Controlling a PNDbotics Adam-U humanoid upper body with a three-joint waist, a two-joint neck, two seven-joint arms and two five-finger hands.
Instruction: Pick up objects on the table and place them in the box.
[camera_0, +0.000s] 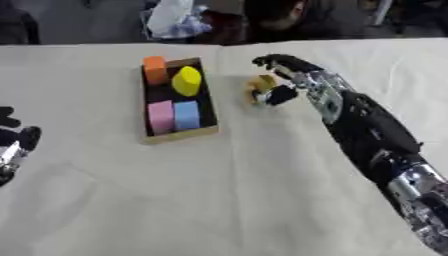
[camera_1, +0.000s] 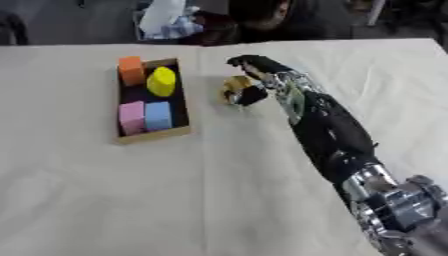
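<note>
1. Reaching across the table (camera_0: 262, 200) from the right, the right hand (camera_0: 282, 75) sits just beside the box (camera_0: 179, 135), its fingers open round a small yellow-orange block (camera_0: 260, 86). The placing makes sense: the block is the only loose piece I can see, and it lies a short move from the box's right wall.
2. Whether the block is clear of the cloth or resting on it, I cannot tell; the dark thumb covers its lower side.
3. Box contents: an orange block (camera_0: 155, 70) propped on the far corner rim, a yellow rounded piece (camera_0: 186, 81) beside it, a pink block (camera_0: 161, 116) and a blue block (camera_0: 186, 115) side by side at the near end. Dark floor shows between the two pairs, probably the spot meant for the loose piece.
4. The left hand (camera_0: 16, 145) rests idle at the left edge, well apart from the box, fingers relaxed and holding nothing.
5. Loose block: small, yellow-orange, blocky outline, mostly hidden by fingers. Judged a light piece like the others.
</note>
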